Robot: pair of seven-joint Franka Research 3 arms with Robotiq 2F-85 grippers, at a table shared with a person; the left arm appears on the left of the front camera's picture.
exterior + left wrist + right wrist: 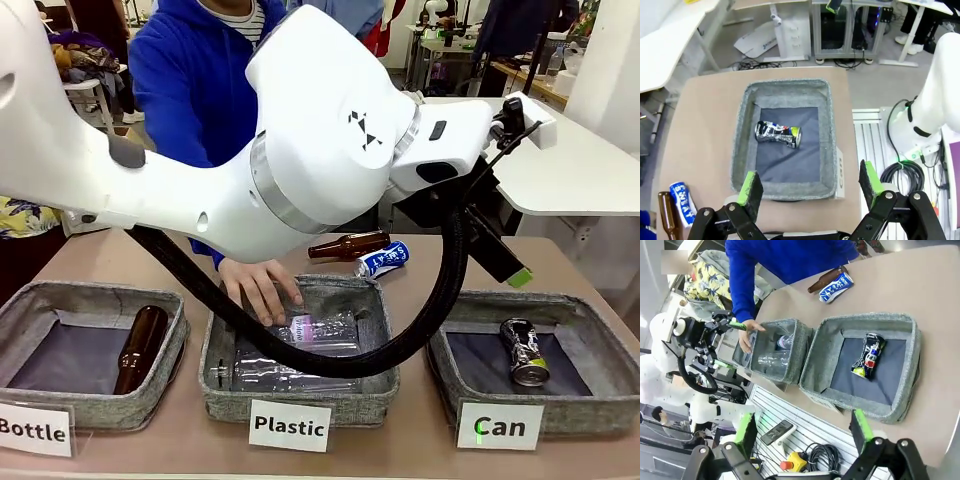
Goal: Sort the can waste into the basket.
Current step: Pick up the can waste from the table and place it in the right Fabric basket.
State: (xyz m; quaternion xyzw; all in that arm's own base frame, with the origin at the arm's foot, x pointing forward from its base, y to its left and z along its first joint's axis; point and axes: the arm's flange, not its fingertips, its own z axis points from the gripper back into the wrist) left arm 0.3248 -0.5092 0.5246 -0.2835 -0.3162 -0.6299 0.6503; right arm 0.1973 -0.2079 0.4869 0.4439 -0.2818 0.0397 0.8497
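Left hand (810,187) and right hand (802,432): jaws fully open, both empty. Blue can (684,202), near the left hand, outside the basket (785,86): likely light, thin-walled, slippery. Grip across mid-body.

Robotics lab: white desks (570,170), floor cables (765,61).

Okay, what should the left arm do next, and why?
Probably swing the left gripper from above the Can basket toward the blue can. Its jaws are open and empty, the black can already lies in the basket, and the blue can lies on the table beside a brown bottle, outside any basket.
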